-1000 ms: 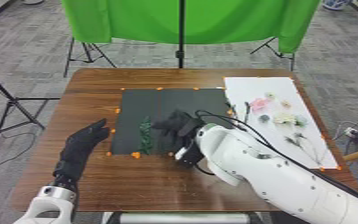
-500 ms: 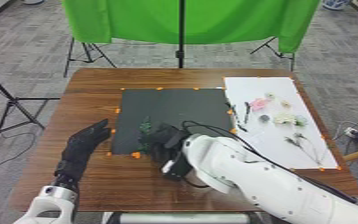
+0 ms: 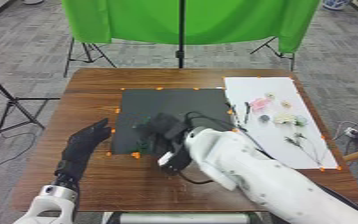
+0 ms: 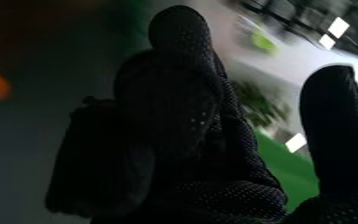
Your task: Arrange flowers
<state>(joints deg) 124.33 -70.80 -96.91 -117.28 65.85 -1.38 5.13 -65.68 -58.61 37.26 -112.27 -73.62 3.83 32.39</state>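
The green sprig (image 3: 141, 145) lay on the left part of the black mat (image 3: 189, 98), partly covered in the head view by the right hand (image 3: 164, 128). That hand was over the mat, just beside the sprig; whether it touched the sprig could not be told. In the right wrist view it was loosely open, the thumb standing apart from the fingers and nothing visible in its grip.

The white sheet (image 3: 245, 86) lay along the right side of the mat. On it were a pink flower (image 3: 260, 104), a cream flower (image 3: 285, 119) with a pale blue-green bloom (image 3: 301, 120) beside it, a small grey-blue bloom (image 3: 264, 118) and, nearer the robot, thin green stems (image 3: 297, 141). Dark twigs (image 3: 246, 111) lay near the sheet's left edge.

The left hand (image 3: 90, 134) was open, its fingers extended, left of the mat above the brown desk (image 3: 94, 87). Beyond the desk hung a green cloth (image 3: 140, 22).
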